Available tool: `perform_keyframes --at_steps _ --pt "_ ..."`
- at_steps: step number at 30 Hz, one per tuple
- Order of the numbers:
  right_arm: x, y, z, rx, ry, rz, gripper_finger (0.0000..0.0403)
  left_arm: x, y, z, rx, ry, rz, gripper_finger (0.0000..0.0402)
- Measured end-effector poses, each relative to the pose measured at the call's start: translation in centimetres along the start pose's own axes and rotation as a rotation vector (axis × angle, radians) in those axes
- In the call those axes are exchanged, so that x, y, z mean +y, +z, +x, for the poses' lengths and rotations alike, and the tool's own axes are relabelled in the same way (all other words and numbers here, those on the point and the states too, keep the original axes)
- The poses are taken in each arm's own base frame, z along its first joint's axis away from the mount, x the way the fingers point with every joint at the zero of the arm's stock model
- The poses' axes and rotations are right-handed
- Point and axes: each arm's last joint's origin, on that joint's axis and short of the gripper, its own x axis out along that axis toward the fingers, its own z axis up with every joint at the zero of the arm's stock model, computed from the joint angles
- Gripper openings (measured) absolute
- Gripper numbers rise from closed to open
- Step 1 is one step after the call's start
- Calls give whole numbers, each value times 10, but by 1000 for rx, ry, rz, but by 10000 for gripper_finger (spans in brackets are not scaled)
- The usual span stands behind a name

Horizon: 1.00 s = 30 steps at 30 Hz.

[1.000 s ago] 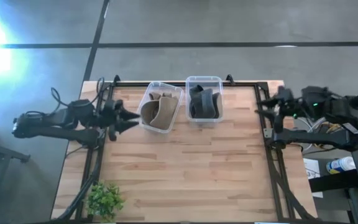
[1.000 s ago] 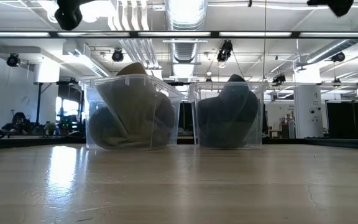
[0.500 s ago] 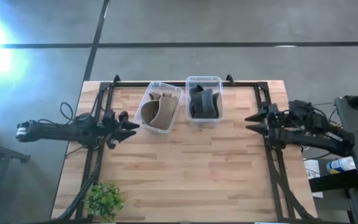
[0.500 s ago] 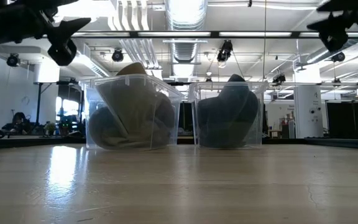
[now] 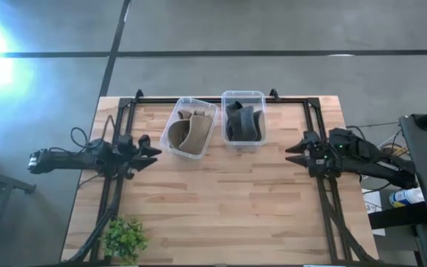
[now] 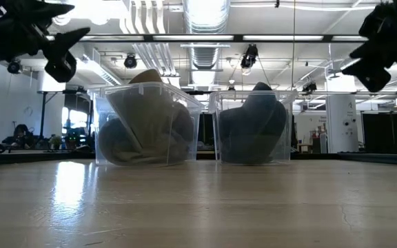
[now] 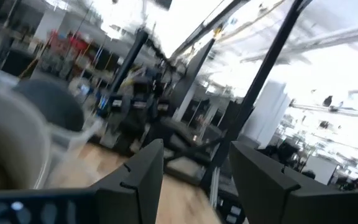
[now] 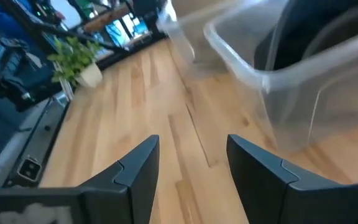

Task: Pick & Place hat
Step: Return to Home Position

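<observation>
The brown cap [image 5: 189,136] lies in the left clear bin [image 5: 196,101]. Black caps [image 5: 243,123] fill the right clear bin [image 5: 243,93] beside it. The left gripper [image 5: 154,151], near the left clear bin, and the right gripper [image 5: 291,154], farther from it, are spread apart, holding nothing.

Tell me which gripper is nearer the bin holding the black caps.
Right. The right gripper lies to the right of the black-cap bin, apart from it; the left gripper is farther, past the brown-cap bin on the other side.
</observation>
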Motion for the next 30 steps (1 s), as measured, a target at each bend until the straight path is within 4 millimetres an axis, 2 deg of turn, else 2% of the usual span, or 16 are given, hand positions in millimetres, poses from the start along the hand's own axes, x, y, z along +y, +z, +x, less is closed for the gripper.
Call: perform_keyframes --at_steps 14,20,30 --pt "-26 -45 28 162 -67 43 183 7 -14 -3 132 76 -29 179" --pt "-27 -47 29 187 -98 46 183 5 -10 -8 92 54 -25 179" --pt "-28 -48 30 194 -101 49 183 10 -19 -12 192 87 322 179"
